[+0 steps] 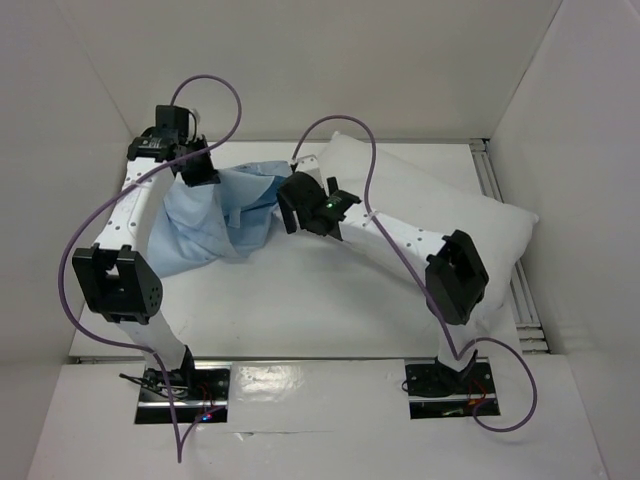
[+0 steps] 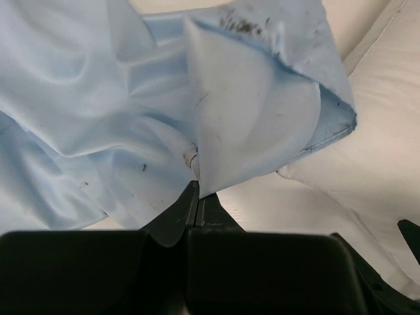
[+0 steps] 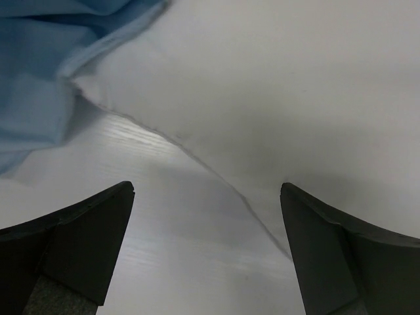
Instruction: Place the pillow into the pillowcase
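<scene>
On the left side, the left gripper (image 2: 195, 190) has its fingers pressed together, pinching a fold of the light blue pillowcase (image 1: 215, 215). The pillowcase lies crumpled on the table (image 1: 300, 310). In the middle, the right gripper (image 3: 207, 193) hovers with its fingers spread wide and holds nothing. It is just beside the edge of the white pillow (image 1: 440, 205). The pillow lies on the right, with its left end touching the pillowcase.
</scene>
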Available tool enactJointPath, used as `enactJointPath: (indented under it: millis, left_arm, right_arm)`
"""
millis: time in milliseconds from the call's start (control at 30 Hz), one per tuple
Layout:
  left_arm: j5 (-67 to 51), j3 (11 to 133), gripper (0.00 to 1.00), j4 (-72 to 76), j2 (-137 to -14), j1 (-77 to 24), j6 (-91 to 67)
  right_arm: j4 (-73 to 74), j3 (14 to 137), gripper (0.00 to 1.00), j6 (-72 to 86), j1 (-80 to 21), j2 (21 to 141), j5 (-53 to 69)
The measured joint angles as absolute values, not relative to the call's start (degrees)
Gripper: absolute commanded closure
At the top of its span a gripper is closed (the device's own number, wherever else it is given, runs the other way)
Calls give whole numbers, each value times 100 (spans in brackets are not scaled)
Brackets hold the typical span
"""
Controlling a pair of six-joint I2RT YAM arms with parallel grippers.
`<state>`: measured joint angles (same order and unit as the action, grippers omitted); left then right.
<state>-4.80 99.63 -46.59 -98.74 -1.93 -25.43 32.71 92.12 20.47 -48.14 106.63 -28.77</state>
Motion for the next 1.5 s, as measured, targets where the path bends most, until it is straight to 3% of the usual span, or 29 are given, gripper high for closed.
enactJointPath:
  millis: [67,100,200,233,400,533,733,900,967,1000,1133,1300,1367,1433,1467,1500]
  left_arm:
    - [-526,10018,100,-4683,-9894,-143,-2543]
    - [-545,10042,100,-4694,-9894,-141,-2543]
    - [-633,10073,100,-4716,-9894,-143,-2543]
    - [-655,10073,100,-4716,-9894,-143,-2543]
    - [-757,10136,100,-4764,-9913,-141,-2543]
    - [-810,10331,100,-4768,-10031,-134,-2543]
    - [-888,10530,100,-4770,-10333,-113,-2543]
    - [-950,10868,100,-4803,-10689,-49,-2543]
    - [-967,10906,100,-4805,-10726,-38,-2543]
    - [-987,10912,100,-4812,-10728,-36,-2543]
    - [-1050,10923,100,-4829,-10728,-23,-2543]
    - [-1063,10919,100,-4869,-10728,-23,-2539]
    - [-1063,10903,100,-4873,-10728,-12,-2536]
    - [-1066,10886,100,-4888,-10728,10,-2534]
    - [-1066,10875,100,-4893,-10726,32,-2534]
    - [-1063,10873,100,-4904,-10726,56,-2534]
  right_arm:
    - [3275,9229,0,1990,-4821,10842,-3229]
    - [3273,9229,6,1977,-4755,10947,-3332]
    - [3253,9231,93,1857,-4469,11260,-3463]
    - [3262,9229,100,1841,-4357,11330,-3468]
    - [2932,8831,100,1741,-4099,10973,-3332]
    - [2893,7902,100,1522,-4086,9513,-2762]
    - [3404,7450,100,1142,-4106,7124,-1614]
    - [3868,7203,100,1033,-4600,6523,-416]
    - [4014,7037,69,1068,-4952,6674,-82]
    - [4165,6976,41,1050,-5192,6978,75]
    - [4545,7148,38,1076,-5551,7693,246]
    - [4615,8215,51,851,-5629,8173,-16]
    - [4539,8711,51,738,-5566,8346,-224]
    - [4333,9168,46,631,-5474,8613,-346]
    - [4178,9406,32,587,-5384,8820,-412]
    - [4053,9574,28,558,-5312,9008,-434]
